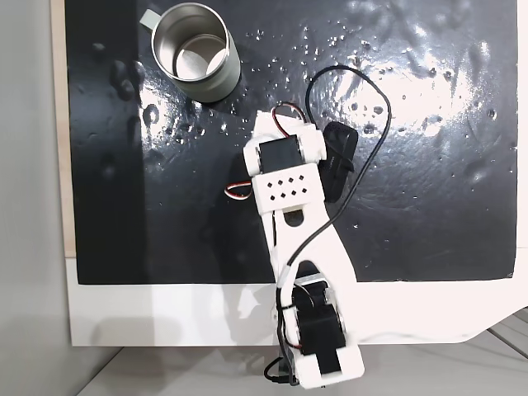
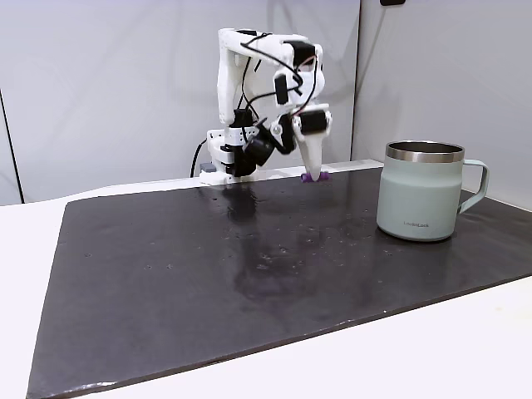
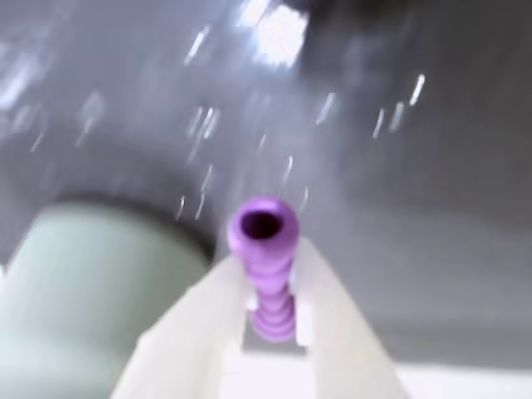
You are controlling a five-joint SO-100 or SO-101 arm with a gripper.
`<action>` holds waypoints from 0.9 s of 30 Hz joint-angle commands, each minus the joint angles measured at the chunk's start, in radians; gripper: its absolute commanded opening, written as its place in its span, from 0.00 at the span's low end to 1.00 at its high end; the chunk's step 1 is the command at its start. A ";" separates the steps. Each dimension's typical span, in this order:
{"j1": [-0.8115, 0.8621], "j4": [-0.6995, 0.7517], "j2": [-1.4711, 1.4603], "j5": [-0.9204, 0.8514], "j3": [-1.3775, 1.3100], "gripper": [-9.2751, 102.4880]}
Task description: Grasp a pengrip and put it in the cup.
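I count one pengrip [image 3: 264, 249], a single ribbed purple tube, seen between my fingers in the wrist view. There is one cup [image 2: 426, 191], with one handle at its side in a fixed view. One black mat [image 1: 412, 206] covers my tabletop. I have one arm [image 1: 297, 214] and one claw [image 2: 312, 170], with two fingers [image 3: 208, 332].

Pengrip [image 3: 266, 270]: short light-purple ribbed tube, open end facing the wrist camera, clamped between two white fingers; in a fixed view it sits low at the black mat's far edge [image 2: 313, 176]. Cup [image 2: 422, 191]: pale grey-green wall, steel rim, side handle, upright on the mat, empty [image 1: 198, 54], well apart from the pengrip.
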 commanded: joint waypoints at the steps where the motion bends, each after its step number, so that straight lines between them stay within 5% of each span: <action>1: -0.052 0.227 0.098 -0.003 -0.264 0.08; 10: -0.106 0.379 0.097 -0.075 -0.657 0.08; 27: -0.147 0.222 -0.495 -0.123 -1.318 0.08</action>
